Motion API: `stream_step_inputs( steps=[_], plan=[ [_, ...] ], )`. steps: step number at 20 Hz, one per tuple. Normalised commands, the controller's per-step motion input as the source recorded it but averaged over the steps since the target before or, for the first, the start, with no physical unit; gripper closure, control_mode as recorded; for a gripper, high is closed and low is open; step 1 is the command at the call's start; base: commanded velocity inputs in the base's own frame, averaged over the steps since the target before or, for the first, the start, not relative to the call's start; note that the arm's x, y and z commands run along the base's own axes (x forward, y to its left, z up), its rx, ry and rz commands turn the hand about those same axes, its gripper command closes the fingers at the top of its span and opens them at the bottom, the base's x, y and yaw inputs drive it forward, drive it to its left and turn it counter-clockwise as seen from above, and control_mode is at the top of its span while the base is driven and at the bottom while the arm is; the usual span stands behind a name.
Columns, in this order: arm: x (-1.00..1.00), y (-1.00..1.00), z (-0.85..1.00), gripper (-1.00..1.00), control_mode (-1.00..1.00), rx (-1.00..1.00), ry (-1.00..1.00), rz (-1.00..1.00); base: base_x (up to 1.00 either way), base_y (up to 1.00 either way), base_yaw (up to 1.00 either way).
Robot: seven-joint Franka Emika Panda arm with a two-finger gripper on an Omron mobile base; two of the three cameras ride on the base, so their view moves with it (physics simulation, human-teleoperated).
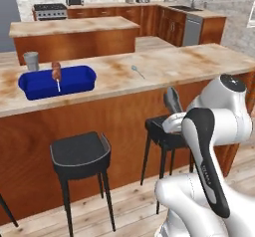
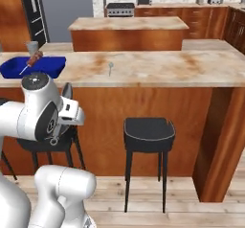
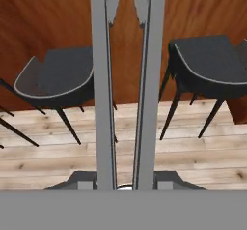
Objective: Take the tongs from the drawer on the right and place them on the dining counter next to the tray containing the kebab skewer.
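Gripping the tongs (image 3: pixel 124 93) in the pincer (image 3: pixel 124 185), partly closed around their joined end, both grey arms running up toward twelve o'clock in the hand view with tips converging near the top. In the left base view, showing as a dark sliver at (image 1: pixel 174 100) just above the wrist, pointing upward below the counter (image 1: pixel 164 64) edge.

Judging the risks: lifting straight up from here, possibly striking the tong tips against the counter's overhang and twisting them in the grip. Swinging toward ten o'clock, possibly clipping a stool (image 1: pixel 79 155) below. Setting down too far toward nine, possibly knocking the tray (image 1: pixel 74 77) or landing inside it instead of beside it. Releasing with the tongs tilted, possibly letting them slide off the edge.

Holding the skewer (image 1: pixel 57 74), the blue tray sitting at ten o'clock on the counter, meat end resting toward its far rim. Standing just behind the tray's far left corner, a grey cup (image 1: pixel 31 60). Lying at one o'clock from the tray, well apart, a small spoon (image 1: pixel 138 71).
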Motion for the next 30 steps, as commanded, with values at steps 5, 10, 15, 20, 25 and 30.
stream_step_inputs(
  steps=[5,10,15,20,25,30],
  plan=[
    [0.00,0.00,0.00,1.00,1.00,0.00,0.00,0.00,0.65,0.79,0.00],
    [0.00,0.00,0.00,1.00,1.00,0.00,0.00,0.00,0.54,0.02,0.00],
    [0.00,0.00,0.00,1.00,1.00,0.00,0.00,0.00,0.35,-0.07,0.00],
    [0.00,0.00,0.00,1.00,1.00,0.00,0.00,0.00,0.53,0.00,0.11],
    [0.00,0.00,0.00,1.00,1.00,0.00,0.00,0.00,0.38,0.00,0.17],
    [0.00,0.00,0.00,1.00,1.00,0.00,0.00,0.00,0.13,0.00,0.18]
  ],
)
